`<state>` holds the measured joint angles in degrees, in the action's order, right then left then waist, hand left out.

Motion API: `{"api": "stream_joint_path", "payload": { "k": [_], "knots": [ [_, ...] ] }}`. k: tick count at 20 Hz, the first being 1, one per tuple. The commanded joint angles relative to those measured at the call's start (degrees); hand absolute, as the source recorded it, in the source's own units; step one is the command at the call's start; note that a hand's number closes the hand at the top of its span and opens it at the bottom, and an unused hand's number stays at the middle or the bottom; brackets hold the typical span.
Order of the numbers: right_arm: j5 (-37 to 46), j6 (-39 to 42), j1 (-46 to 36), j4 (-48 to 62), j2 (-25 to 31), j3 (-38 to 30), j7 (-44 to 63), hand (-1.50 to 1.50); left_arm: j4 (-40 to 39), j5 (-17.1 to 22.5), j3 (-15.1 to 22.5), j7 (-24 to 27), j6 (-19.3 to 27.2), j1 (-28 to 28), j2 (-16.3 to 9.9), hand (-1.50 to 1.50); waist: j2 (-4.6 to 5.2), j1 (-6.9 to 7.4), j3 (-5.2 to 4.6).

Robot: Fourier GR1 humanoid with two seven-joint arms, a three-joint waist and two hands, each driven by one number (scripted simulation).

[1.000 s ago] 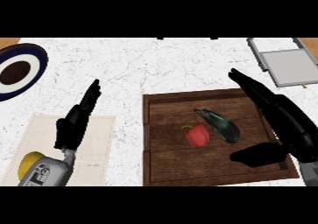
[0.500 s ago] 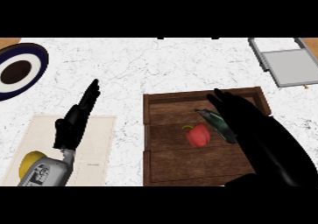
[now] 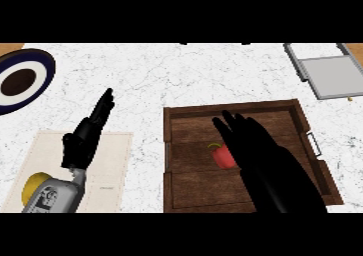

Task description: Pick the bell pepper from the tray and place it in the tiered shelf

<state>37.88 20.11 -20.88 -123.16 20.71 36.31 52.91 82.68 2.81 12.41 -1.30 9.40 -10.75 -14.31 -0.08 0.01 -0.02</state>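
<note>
A red bell pepper (image 3: 222, 156) with a green stem lies in the middle of the brown wooden tray (image 3: 185, 190). My right hand (image 3: 250, 140) hovers over the tray with fingers straight, right beside the pepper and covering its right side. It hides the dark green vegetable that lay next to the pepper. The grey tiered shelf (image 3: 333, 76) stands at the far right corner of the counter. My left hand (image 3: 86, 134) rests open, fingers up, left of the tray.
A dark blue plate with a white ring and brown centre (image 3: 18, 82) sits at the far left. A beige mat (image 3: 103, 165) lies under my left forearm. White marble counter (image 3: 176, 75) stretches between tray and shelf.
My right hand has swung left across the tray, from its right side to directly over the pepper, covering the dark green vegetable. The left hand has stayed put.
</note>
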Motion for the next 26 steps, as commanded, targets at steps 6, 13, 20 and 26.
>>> {"api": "stream_joint_path", "payload": {
  "k": [6,13,20,26],
  "knots": [
    [6.8,4.8,0.5,4.1,-8.0,-2.5,-1.3,-1.50,4.0,-2.6,-1.4,-2.4,-1.9,2.1,2.2,0.00,0.02,0.16,0.02],
    [12.2,2.1,3.7,9.0,-10.6,-3.0,-6.8,-1.50,0.9,-4.7,-3.2,-1.7,-2.5,0.1,4.5,0.00,0.07,0.07,0.03],
    [18.7,3.1,8.3,7.3,-14.2,0.7,-5.8,-1.50,-7.9,-5.4,-7.1,4.0,-5.7,-2.5,5.4,0.00,0.07,-0.12,0.01],
    [19.6,6.2,9.1,8.3,-14.7,-2.4,-8.7,-1.50,-3.0,-7.8,-6.5,1.5,-4.8,-1.1,7.1,0.00,0.05,-0.02,0.02]
  ]
}}
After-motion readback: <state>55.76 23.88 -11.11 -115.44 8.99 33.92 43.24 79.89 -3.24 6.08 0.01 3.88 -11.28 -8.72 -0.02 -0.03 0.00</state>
